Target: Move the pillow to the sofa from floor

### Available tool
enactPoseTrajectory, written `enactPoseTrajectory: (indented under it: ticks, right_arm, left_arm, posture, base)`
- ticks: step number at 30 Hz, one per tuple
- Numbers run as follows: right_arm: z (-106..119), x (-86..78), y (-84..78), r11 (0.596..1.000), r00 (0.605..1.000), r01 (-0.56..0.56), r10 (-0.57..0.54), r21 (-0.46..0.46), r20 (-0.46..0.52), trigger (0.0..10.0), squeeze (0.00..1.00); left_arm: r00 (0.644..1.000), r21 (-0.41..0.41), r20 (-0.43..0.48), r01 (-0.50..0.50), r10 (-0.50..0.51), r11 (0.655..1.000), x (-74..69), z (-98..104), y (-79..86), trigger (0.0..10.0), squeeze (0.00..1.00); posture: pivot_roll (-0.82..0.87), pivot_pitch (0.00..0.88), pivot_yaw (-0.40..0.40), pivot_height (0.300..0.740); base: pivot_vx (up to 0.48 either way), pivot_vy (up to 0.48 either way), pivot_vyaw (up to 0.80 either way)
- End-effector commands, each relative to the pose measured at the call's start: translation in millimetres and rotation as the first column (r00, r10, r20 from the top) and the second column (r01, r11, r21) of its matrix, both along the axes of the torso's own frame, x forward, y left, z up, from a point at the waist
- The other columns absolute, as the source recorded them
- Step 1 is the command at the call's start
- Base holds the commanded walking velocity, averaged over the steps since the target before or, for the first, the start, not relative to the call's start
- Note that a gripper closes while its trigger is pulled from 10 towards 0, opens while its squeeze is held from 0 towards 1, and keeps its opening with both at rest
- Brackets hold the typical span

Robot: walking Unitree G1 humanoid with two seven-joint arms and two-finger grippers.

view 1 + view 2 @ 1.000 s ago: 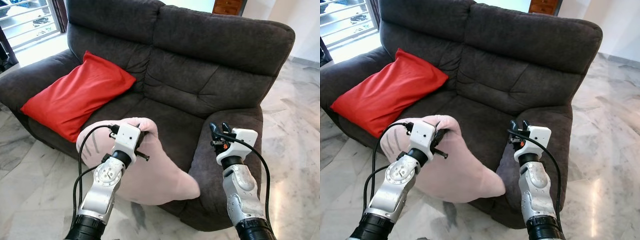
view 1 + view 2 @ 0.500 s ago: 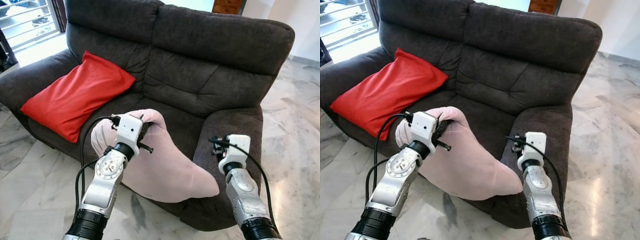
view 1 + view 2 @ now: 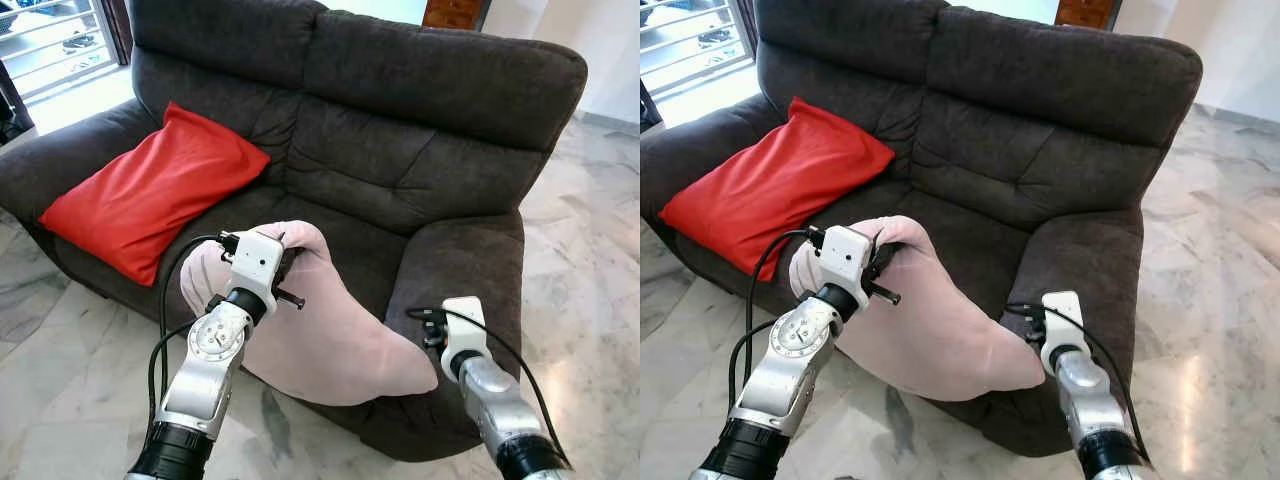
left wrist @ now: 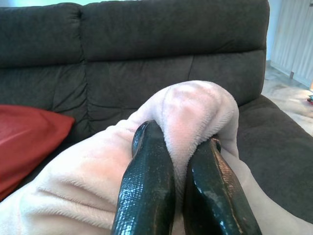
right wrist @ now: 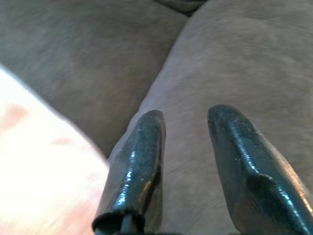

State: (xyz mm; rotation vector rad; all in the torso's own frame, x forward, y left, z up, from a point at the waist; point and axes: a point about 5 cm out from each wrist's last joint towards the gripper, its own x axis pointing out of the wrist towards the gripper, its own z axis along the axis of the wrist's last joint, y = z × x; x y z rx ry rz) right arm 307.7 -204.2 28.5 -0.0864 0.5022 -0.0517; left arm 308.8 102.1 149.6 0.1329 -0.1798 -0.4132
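1. The sofa (image 3: 420, 150) is a dark grey two-seater before me. It stands on a pale marble floor (image 3: 590, 230), with one arm rest on my right and one on my left.

2. A red cushion (image 3: 155, 190) leans on the seat at my left, its top corner against the backrest and its lower edge out over the front of the seat.

3. The pillow (image 3: 330, 340) is pale pink and plush. It is draped across the front edge of the seat, between the red cushion and the right arm rest. Its upper corner is raised, and its lower corner hangs over the sofa's front, touching the foot of the right arm rest. I cannot tell whether any part of it reaches the floor.

4. My left arm reaches forward from the lower left, a black cable looping beside it.

5. My left gripper (image 4: 178, 144) pinches the raised corner of the pillow. Both black fingers (image 4: 146, 186) are pressed tight into a fold of pink fleece that bulges above the tips.

6. My right gripper (image 5: 186, 117) is low beside the right arm rest, just next to the pillow's lower corner. Its two fingers (image 5: 137, 166) stand apart with nothing between them, and grey sofa fabric shows through the gap. The pink pillow lies to one side of them in the wrist view.
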Motion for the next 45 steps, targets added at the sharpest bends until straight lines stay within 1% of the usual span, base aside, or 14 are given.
enactPoseTrajectory:
  ticks: [1, 3, 4, 5, 10, 14, 18, 21, 23, 35, 41, 42, 43, 45]
  right_arm:
    - [-1.3, -0.9, -8.9, 0.995, 0.996, 0.089, -0.088, 0.05, -0.026, 10.0, 0.0]
    - [-1.7, -0.7, -11.1, 0.962, 0.981, 0.194, -0.19, 0.19, -0.039, 10.0, 0.02]
    - [-2.9, -1.2, -11.4, 0.94, 0.973, 0.23, -0.224, 0.251, -0.052, 10.0, 0.8]
    - [-3.3, -2.1, -11.0, 0.954, 0.981, 0.193, -0.189, 0.232, -0.039, 10.0, 1.0]
    - [9.5, -0.1, -3.0, 0.993, 0.988, -0.118, 0.118, -0.012, 0.098, 10.0, 1.0]
    - [15.7, -0.8, -21.5, 0.991, 0.984, -0.133, 0.133, -0.007, 0.123, 10.0, 1.0]
    - [25.4, 0.6, -33.3, 0.929, 0.948, -0.254, 0.294, -0.27, 0.119, 10.0, 1.0]
    - [27.9, 1.4, -34.4, 0.898, 0.935, -0.286, 0.338, -0.334, 0.109, 10.0, 1.0]
    - [24.7, 0.4, -37.1, 0.821, 0.913, -0.357, 0.408, -0.445, 0.022, 10.0, 1.0]
    - [-1.5, -10.2, -30.7, 0.734, 0.853, -0.516, 0.486, -0.441, -0.19, 10.0, 1.0]
    - [14.5, 0.4, -50.0, 0.846, 0.939, -0.338, 0.333, -0.413, -0.086, 10.0, 1.0]
    - [19.1, 2.4, -53.9, 0.866, 0.947, -0.313, 0.316, -0.39, -0.06, 10.0, 0.76]
    - [20.9, 2.9, -55.7, 0.869, 0.947, -0.313, 0.316, -0.384, -0.056, 10.0, 0.0]
    - [22.5, 2.9, -58.8, 0.88, 0.948, -0.311, 0.312, -0.359, -0.055, 10.0, 0.0]
  left_arm:
    - [0.996, -0.024, 0.088, 0.022, -0.02, 0.999, -2.2, 20.7, -4.3, 10.0, 0.0]
    - [0.996, -0.022, 0.086, 0.022, -0.02, 1.0, -2.6, 19.8, -4.6, 10.0, 0.0]
    - [0.996, -0.02, 0.084, 0.023, -0.021, 1.0, -2.9, 19.2, -4.8, 10.0, 0.0]
    - [0.996, -0.015, 0.085, 0.024, -0.023, 1.0, -3.3, 19.2, -4.9, 10.0, 0.0]
    - [0.996, -0.01, 0.084, 0.029, -0.028, 1.0, -4.0, 18.9, -5.6, 10.0, 0.0]
    - [0.997, -0.003, 0.076, 0.033, -0.032, 0.999, -4.5, 16.4, -5.0, 10.0, 0.0]
    - [0.997, 0.002, 0.075, 0.032, -0.032, 0.999, -4.6, 15.9, -4.7, 10.0, 0.0]
    - [0.997, 0.004, 0.074, 0.031, -0.032, 0.999, -4.4, 16.0, -4.6, 10.0, 0.0]
    - [0.997, 0.007, 0.072, 0.033, -0.033, 0.999, -4.7, 15.6, -5.0, 10.0, 0.0]
    - [0.998, 0.011, 0.067, 0.022, -0.023, 1.0, -3.9, 16.1, -2.4, 10.0, 0.0]
    - [0.998, 0.014, 0.06, 0.015, -0.016, 1.0, -3.5, 14.8, -0.5, 10.0, 0.0]
    - [0.998, 0.015, 0.059, 0.016, -0.017, 1.0, -3.5, 14.5, -0.5, 10.0, 0.0]
    - [0.998, 0.016, 0.059, 0.016, -0.017, 1.0, -3.5, 14.5, -0.5, 10.0, 0.0]
    - [0.998, 0.017, 0.058, 0.017, -0.018, 1.0, -3.4, 14.6, -0.6, 10.0, 0.0]
  posture:
    - [0.04, 0.0, -0.058, 0.74]
    - [0.04, 0.0, -0.058, 0.74]
    - [0.04, 0.0, -0.058, 0.74]
    - [0.04, 0.0, -0.057, 0.74]
    - [0.04, 0.0, -0.052, 0.74]
    - [0.03, 0.0, -0.05, 0.74]
    - [0.03, 0.0, -0.053, 0.74]
    - [0.03, 0.0, -0.054, 0.74]
    - [0.03, 0.0, -0.056, 0.74]
    - [0.05, 0.0, -0.055, 0.74]
    - [0.04, 0.0, -0.053, 0.74]
    - [0.04, 0.0, -0.052, 0.74]
    - [0.04, 0.0, -0.052, 0.74]
    - [0.04, 0.0, -0.052, 0.74]
  base:
    - [0.0, 0.0, 0.0]
    - [0.0, 0.0, 0.0]
    - [0.0, 0.0, 0.0]
    - [0.0, 0.0, 0.0]
    - [0.0, 0.0, 0.0]
    - [0.0, 0.0, 0.0]
    - [0.0, 0.0, 0.0]
    - [0.0, 0.0, 0.0]
    - [0.0, 0.0, 0.0]
    - [0.0, 0.0, 0.0]
    - [0.0, 0.0, 0.0]
    - [0.0, 0.0, 0.0]
    - [0.0, 0.0, 0.0]
    - [0.0, 0.0, 0.0]
